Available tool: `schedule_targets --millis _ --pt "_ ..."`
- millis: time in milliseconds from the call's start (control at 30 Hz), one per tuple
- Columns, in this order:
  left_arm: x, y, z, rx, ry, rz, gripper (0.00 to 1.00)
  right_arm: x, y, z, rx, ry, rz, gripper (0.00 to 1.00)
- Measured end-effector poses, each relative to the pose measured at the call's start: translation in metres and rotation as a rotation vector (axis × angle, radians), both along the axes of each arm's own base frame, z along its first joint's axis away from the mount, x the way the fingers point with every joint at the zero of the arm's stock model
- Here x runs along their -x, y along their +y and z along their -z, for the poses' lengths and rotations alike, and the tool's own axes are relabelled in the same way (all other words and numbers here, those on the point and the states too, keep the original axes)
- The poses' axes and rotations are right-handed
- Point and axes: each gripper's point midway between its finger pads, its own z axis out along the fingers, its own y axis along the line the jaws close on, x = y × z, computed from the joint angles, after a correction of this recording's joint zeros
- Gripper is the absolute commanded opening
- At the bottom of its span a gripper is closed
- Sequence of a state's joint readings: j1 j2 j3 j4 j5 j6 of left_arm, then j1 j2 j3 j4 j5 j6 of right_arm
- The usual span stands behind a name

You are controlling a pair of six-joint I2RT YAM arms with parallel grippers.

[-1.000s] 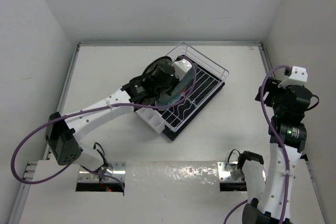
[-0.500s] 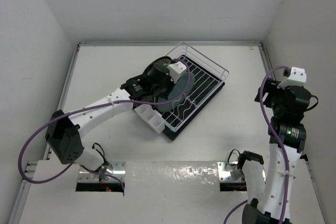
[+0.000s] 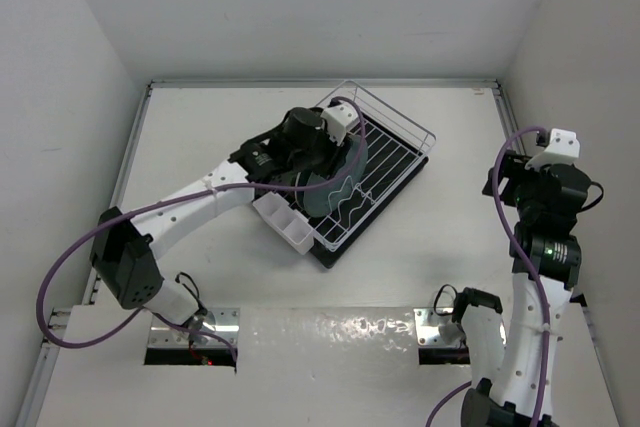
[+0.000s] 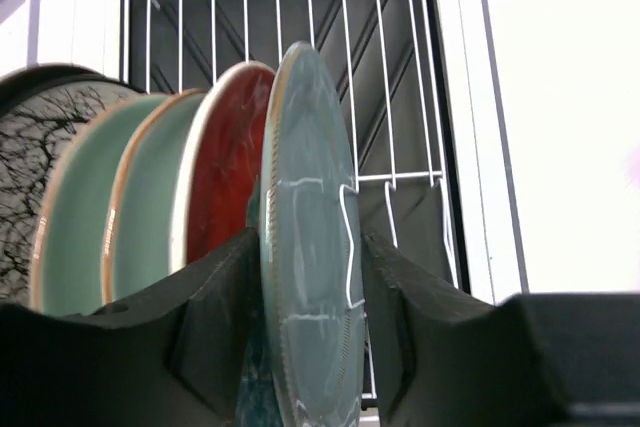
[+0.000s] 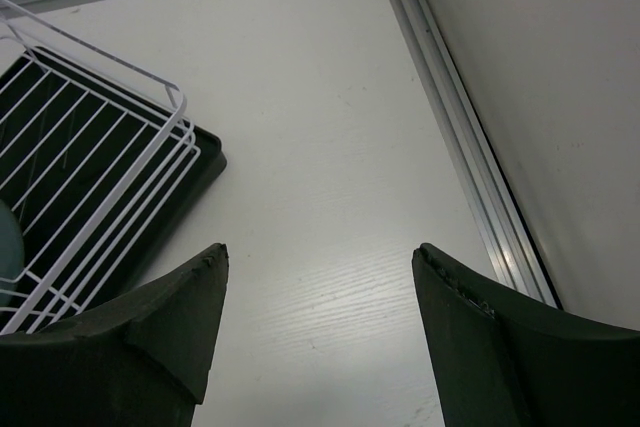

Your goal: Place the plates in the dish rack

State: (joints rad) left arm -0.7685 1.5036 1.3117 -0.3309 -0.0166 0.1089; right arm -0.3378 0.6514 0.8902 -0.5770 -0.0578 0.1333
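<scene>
The left end effector (image 4: 308,292) is opening to let go of the grey-teal plate (image 4: 310,187), one finger (image 4: 215,292) loosely on each side of it. That plate stands on edge inside the dish rack (image 4: 392,77), roughly upright. Just beside it in the rack stands a red plate (image 4: 228,172), then two pale green plates (image 4: 150,212) with tan rims, then a plate with dark branching lines (image 4: 45,147) at the end of the row. The row sits toward the rack end that carries the white cutlery box (image 3: 285,223). The rest of the rack shows bare wires over the black ribbed tray (image 5: 196,173). The right end effector (image 5: 320,252) hangs over the counter (image 5: 330,127), well apart from the rack on the side away from the cutlery box, its fingers spread wide and gripping nothing.
</scene>
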Motion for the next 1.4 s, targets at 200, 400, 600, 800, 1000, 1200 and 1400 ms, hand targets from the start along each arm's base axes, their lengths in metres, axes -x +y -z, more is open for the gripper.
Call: schedule_targets --millis 200,400,600,800,1000,1200,1400 --pt "-0.007 -0.006 -0.034 0.025 -0.068 0.032 0.62 -0.004 0.003 0.008 -0.025 0.014 -0.015 0.74" --pt "-0.024 -0.012 -0.140 0.141 -0.285 0.026 0.72 -0.009 0.006 0.020 -0.079 0.044 -0.015 0.76" --pt "-0.058 0.034 -0.242 0.199 -0.535 -0.190 0.75 -0.023 0.011 0.046 -0.181 0.080 -0.018 0.83" --pt "-0.160 0.184 -0.215 0.098 -0.446 -0.639 0.75 -0.046 0.001 0.081 -0.273 0.162 0.054 0.93" --pt "-0.149 0.344 -0.061 -0.058 -0.076 -1.000 0.72 -0.052 -0.021 0.129 -0.331 0.304 0.233 0.94" --pt "-0.034 0.402 0.058 -0.244 0.180 -1.153 0.73 -0.049 -0.034 0.151 -0.326 0.352 0.326 0.94" --pt "0.013 0.430 0.074 -0.165 0.210 -1.267 0.73 -0.036 -0.044 0.166 -0.348 0.314 0.465 0.95"
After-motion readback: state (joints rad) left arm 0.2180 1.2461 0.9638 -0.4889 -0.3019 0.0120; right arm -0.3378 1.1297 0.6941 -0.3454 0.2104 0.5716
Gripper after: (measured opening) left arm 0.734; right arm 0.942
